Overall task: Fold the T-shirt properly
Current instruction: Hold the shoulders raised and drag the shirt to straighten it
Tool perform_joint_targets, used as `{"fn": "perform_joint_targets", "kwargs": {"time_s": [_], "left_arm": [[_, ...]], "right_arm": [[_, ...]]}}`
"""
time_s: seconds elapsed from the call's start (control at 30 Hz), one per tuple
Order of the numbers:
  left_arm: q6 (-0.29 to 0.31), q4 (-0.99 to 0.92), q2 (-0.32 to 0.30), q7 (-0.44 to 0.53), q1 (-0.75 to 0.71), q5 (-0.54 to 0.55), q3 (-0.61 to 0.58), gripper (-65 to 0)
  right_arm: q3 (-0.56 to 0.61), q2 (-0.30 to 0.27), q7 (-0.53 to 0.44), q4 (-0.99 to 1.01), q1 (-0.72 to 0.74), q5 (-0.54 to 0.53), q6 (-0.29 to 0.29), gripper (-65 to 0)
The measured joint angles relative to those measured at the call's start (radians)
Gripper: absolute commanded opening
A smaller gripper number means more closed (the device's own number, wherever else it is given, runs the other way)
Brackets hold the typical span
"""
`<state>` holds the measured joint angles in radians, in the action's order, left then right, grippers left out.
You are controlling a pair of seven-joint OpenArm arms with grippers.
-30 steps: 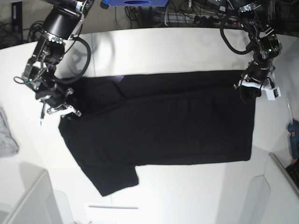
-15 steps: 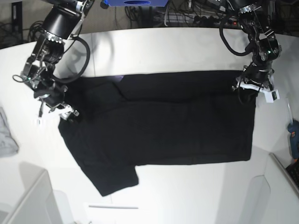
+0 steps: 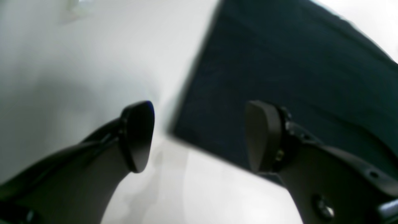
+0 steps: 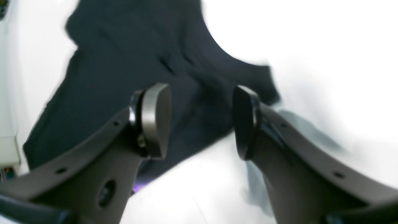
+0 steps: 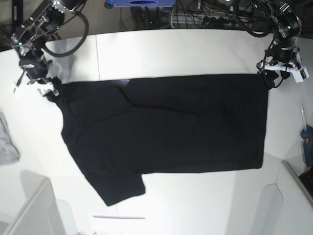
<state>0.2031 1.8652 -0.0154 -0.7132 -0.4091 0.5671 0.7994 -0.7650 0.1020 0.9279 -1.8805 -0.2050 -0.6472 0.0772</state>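
Observation:
The black T-shirt [image 5: 166,132] lies with its far side folded over on the white table [image 5: 186,49], with one sleeve pointing to the front left. No print shows. My left gripper [image 5: 274,81] is open and empty just above the shirt's far right corner. In the left wrist view this gripper [image 3: 199,137] hangs over the corner of the shirt [image 3: 279,77]. My right gripper [image 5: 49,90] is open and empty at the shirt's far left corner. In the right wrist view this gripper [image 4: 200,121] hovers over the shirt's [image 4: 124,62] bunched sleeve edge.
A small grey cloth [image 5: 7,142] lies at the table's left edge. A blue-handled tool [image 5: 308,142] sits at the right edge. A thin white strip [image 5: 119,217] lies near the front. Grey bins stand at front left [image 5: 29,210] and front right [image 5: 288,200].
Both arms have pulled back and up from the shirt's far corners toward the table's rear. The far left part of the shirt now lies flatter and more spread.

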Motion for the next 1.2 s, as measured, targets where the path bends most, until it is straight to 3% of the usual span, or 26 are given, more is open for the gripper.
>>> {"fn": "perform_joint_targets", "kwargs": {"time_s": [0.1, 0.2, 0.43, 0.57, 1.2], "left_arm": [[0.007, 0.000, 0.006, 0.008, -0.035, -0.003, 0.023, -20.7], [0.087, -0.040, 0.010, 0.010, -0.037, 0.002, 0.022, -20.9], [0.093, -0.105, 0.008, 0.006, -0.040, -0.004, 0.020, -20.9], [0.093, -0.109, 0.009, 0.006, -0.040, -0.005, 0.020, -20.9], [0.097, -0.198, 0.010, 0.009, -0.001, -0.005, 0.020, -20.9]], "right_arm": [[-0.025, 0.019, 0.008, 0.027, -0.026, -0.007, -0.002, -34.8], [-0.053, 0.017, 0.001, 0.111, -0.016, -0.005, -0.001, -34.8], [-0.084, 0.013, -0.011, 0.235, 0.019, -0.002, -0.006, -34.8], [-0.081, 0.000, -0.091, 0.292, 0.047, -0.013, -0.005, -34.8], [-0.081, -0.032, -0.125, 0.455, 0.155, -0.061, 0.029, -35.4]]}}
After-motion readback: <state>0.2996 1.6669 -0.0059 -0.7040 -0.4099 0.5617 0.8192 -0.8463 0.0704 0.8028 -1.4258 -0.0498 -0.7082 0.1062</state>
